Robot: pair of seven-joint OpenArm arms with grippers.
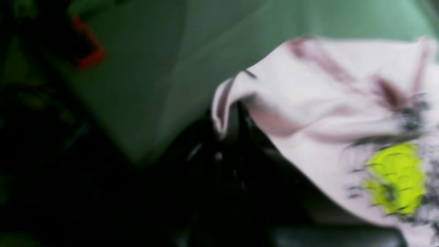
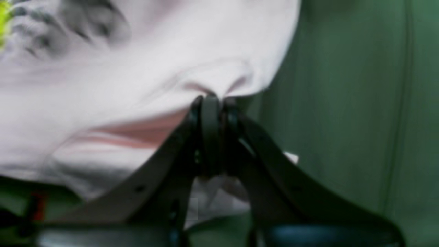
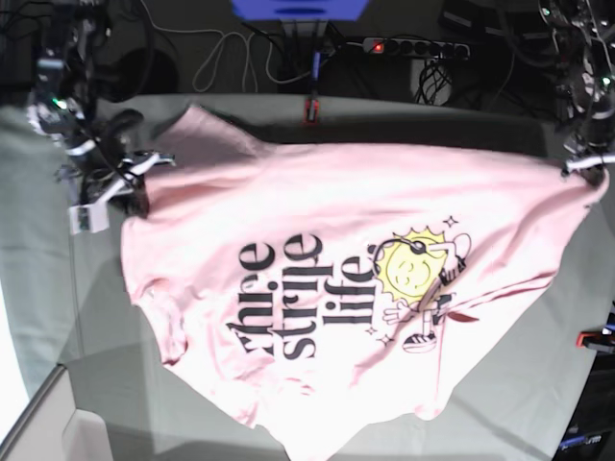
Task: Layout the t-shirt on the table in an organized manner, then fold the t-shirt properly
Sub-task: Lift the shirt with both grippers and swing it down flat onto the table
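The pale pink t-shirt lies stretched across the grey-green table, print side up, with black lettering and a yellow sun figure. At the left of the base view my right gripper holds one edge of the shirt. The right wrist view shows that gripper shut, pinching a pucker of the t-shirt. At the far right my left gripper holds the opposite corner, drawn up off the table. The left wrist view is blurred; there the t-shirt hem wraps the dark left gripper.
A red clamp sits on the table's far edge and another red clamp on its right edge. Cables and a power strip lie behind the table. The table's near left corner drops off beside the shirt's sleeve.
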